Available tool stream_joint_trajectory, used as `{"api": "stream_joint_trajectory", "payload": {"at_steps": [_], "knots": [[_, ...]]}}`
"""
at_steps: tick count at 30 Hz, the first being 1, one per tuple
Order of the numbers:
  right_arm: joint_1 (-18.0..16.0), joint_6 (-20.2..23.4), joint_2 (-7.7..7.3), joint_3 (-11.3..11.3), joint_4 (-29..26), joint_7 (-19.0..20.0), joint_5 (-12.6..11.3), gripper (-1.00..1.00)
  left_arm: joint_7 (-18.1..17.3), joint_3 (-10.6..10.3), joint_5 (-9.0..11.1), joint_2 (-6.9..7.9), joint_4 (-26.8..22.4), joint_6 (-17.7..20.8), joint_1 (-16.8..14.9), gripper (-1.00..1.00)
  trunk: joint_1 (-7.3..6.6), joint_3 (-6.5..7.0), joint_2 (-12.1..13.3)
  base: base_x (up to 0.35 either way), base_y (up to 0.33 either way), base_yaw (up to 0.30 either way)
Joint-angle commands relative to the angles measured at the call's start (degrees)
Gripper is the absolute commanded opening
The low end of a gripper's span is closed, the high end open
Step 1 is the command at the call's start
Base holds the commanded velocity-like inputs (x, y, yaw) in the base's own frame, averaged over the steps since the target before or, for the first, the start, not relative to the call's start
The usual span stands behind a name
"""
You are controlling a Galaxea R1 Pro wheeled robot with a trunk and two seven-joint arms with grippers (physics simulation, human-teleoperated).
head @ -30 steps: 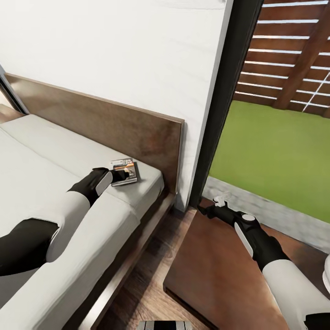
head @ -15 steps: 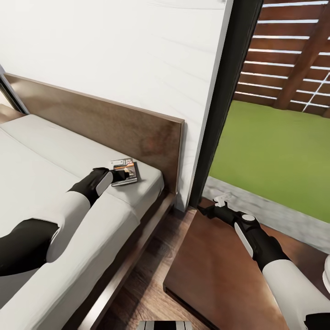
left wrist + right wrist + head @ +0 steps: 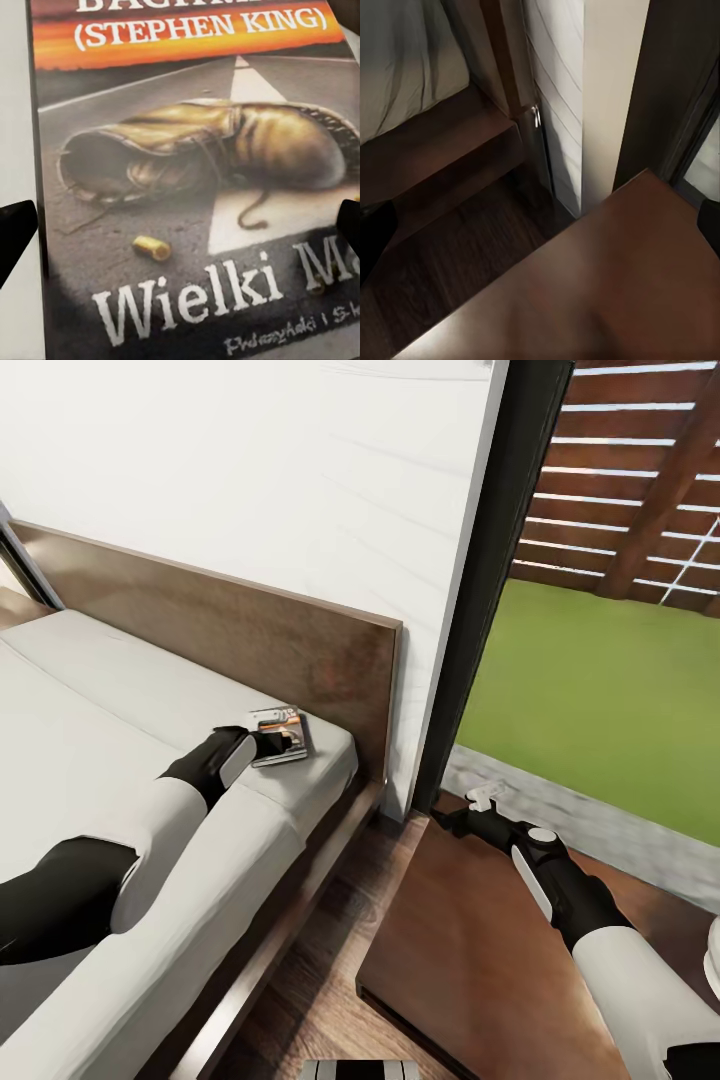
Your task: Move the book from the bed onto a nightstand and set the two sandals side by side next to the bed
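Head view: left gripper [image 3: 272, 741] is down on the book [image 3: 284, 732], which lies flat on the bed [image 3: 120, 690], near the headboard [image 3: 230, 625] corner. Left wrist view has the cover right up close, w/ dark fingertips [image 3: 16, 232] just showing either side of it, so the gripper is spread wide across the book; can't tell if they touch it yet.

Judgement: step in hand is the grasp. Thin paperback on soft mattress, so get the fingers down onto the book's edges, close evenly, then lift straight up before swinging over to the nightstand [image 3: 470, 920].

Right gripper [image 3: 455, 815] hovers over the nightstand top by the window; fingertips sit at the far edges of its wrist view, so it looks spread wide, holding nothing.

Book's long axis runs roughly along the left arm's reach, author-name end toward the headboard.
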Motion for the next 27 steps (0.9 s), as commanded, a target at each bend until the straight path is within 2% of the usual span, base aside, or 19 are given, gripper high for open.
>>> {"api": "stream_joint_trajectory", "payload": {"at_steps": [1, 16, 19, 27], "knots": [[0.0, 0.0, 0.0, 0.0, 0.0, 0.0, 0.02, 1.0, -0.13, -0.15, 1.01, -0.09, 2.06, -0.06, 0.05, 1.0, 0.01, -0.01, 0.01, 0.0, 0.0, 0.0], [0.0, 0.0, 0.0, 0.0, 0.02, 0.0, -0.01, 1.0, -0.22, -0.16, 1.06, -0.49, 2.06, -0.05, 0.07, 1.0, 0.01, -0.01, 0.01, 0.0, 0.0, 0.0], [0.0, 0.01, 0.0, -0.06, 0.07, 0.0, -0.03, 1.0, -0.2, -0.16, 1.06, -1.14, 2.06, -0.05, 0.25, 1.0, 0.01, -0.01, 0.01, 0.0, 0.0, 0.0], [0.0, 0.01, 0.0, -0.08, 0.06, 0.0, -0.03, 1.0, -0.18, -0.16, 1.01, -1.41, 2.06, -0.05, 0.68, 1.0, 0.01, -0.01, 0.01, 0.0, 0.0, 0.0]]}}
